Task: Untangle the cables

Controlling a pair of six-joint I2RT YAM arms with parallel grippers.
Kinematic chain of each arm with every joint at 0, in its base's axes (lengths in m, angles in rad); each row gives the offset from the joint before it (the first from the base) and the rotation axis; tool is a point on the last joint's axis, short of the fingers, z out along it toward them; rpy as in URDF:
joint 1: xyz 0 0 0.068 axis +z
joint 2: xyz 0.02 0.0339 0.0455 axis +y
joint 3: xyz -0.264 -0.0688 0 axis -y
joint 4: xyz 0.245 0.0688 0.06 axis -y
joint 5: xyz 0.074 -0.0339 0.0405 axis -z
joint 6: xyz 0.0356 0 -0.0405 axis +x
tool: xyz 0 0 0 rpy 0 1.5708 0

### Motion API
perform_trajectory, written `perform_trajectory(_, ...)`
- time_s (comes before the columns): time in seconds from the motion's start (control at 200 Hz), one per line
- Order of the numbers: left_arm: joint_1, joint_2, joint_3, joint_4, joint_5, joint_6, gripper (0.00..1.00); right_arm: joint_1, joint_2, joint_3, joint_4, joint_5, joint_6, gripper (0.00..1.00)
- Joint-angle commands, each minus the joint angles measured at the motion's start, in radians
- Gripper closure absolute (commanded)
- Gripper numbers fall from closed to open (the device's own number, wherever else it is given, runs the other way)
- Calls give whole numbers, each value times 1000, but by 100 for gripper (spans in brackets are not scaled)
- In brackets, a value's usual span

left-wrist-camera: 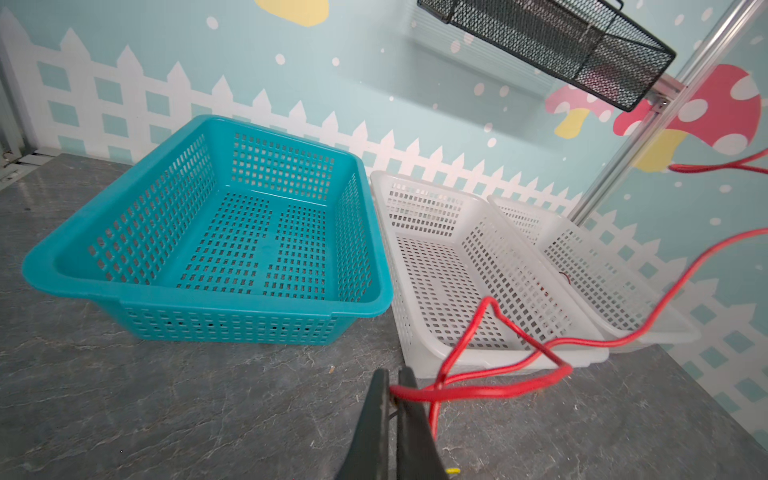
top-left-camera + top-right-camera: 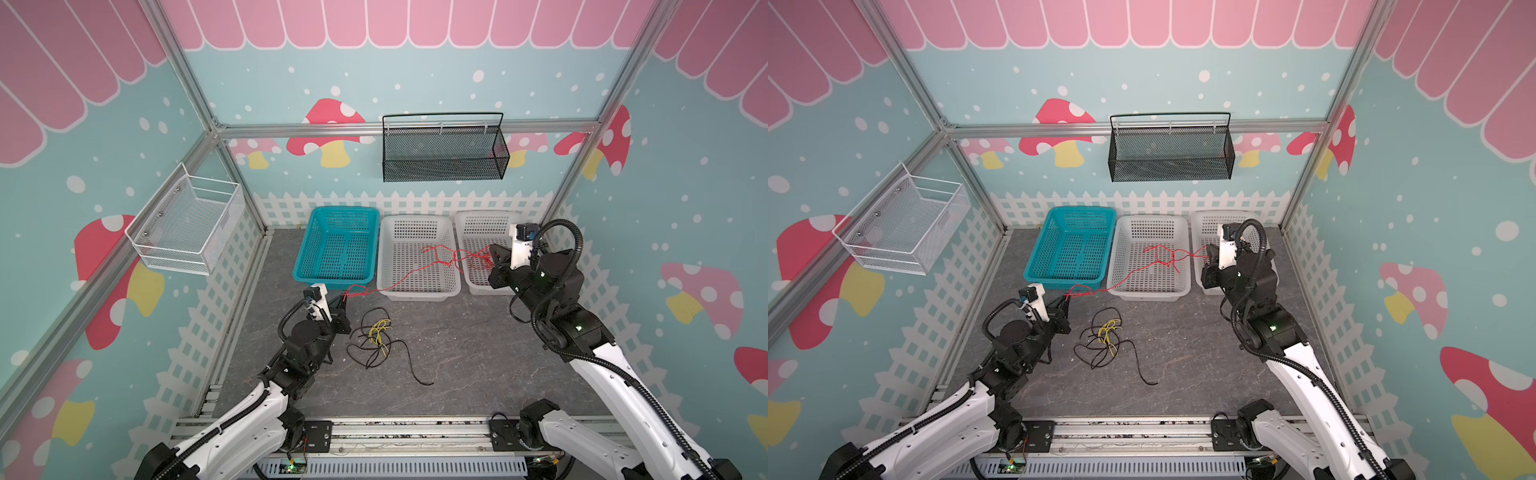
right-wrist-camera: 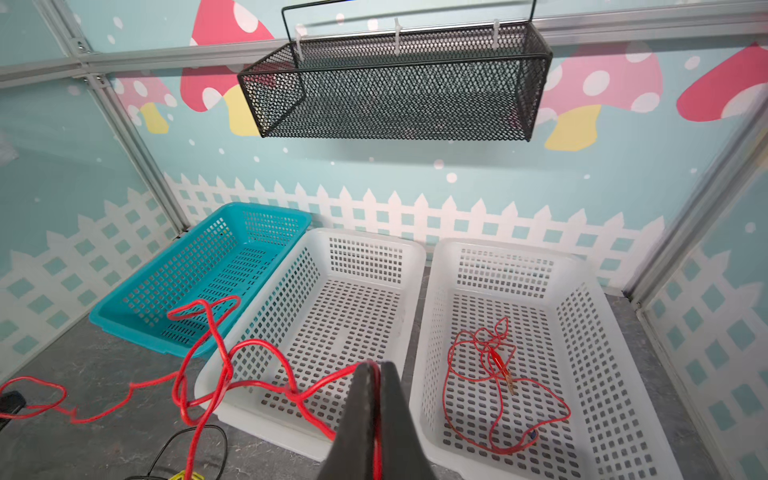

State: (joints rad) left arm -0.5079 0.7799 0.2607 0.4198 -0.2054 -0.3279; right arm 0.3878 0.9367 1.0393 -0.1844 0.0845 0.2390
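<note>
White basket (image 3: 582, 266) ahead of right gripper (image 3: 377, 365) holds a coiled red cable (image 3: 496, 359). Both claws pinch the stretched red cable (image 1: 478, 392), left gripper (image 1: 392, 374) at one end, loops between. Draw apart slowly so the loops don't cinch. Black-yellow tangle (image 2: 378, 332) lies beside the left claw.

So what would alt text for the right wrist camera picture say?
The right end effector is shut on a kinked red cable. A second red cable lies in the end white basket; the middle white basket and teal basket are empty.
</note>
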Motion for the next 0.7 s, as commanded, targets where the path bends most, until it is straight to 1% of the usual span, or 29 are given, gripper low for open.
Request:
perform_trajectory(0.0, 22, -10, -37, 16, 66, 21, 100, -29, 31, -14, 104, -61, -14, 100)
perform_trajectory(0.06, 11, -2, -28, 43, 120, 30, 100, -29, 52, -21, 124, -106, 0, 100)
perform_trajectory(0.135, -16, 12, -7, 52, 151, 52, 100, -27, 78, -21, 146, -158, 4, 100)
perform_trajectory(0.285, -82, 47, 21, 107, 167, 88, 100, -27, 125, -12, 155, -181, 14, 100)
perform_trajectory(0.4, -106, 97, 42, 145, 172, 93, 100, -28, 145, -7, 156, -187, 24, 100)
perform_trajectory(0.485, -109, 141, 53, 163, 176, 93, 93, -28, 146, -6, 161, -165, 35, 100)
perform_trajectory(0.54, -110, 159, 60, 160, 169, 87, 83, -28, 141, 0, 159, -137, 39, 100)
perform_trajectory(0.575, -111, 167, 61, 158, 165, 87, 80, -29, 135, 5, 158, -116, 41, 100)
perform_trajectory(0.635, -111, 171, 60, 157, 160, 86, 72, -29, 127, 15, 157, -80, 49, 100)
perform_trajectory(0.695, -112, 170, 58, 157, 155, 84, 65, -28, 120, 29, 155, -49, 52, 100)
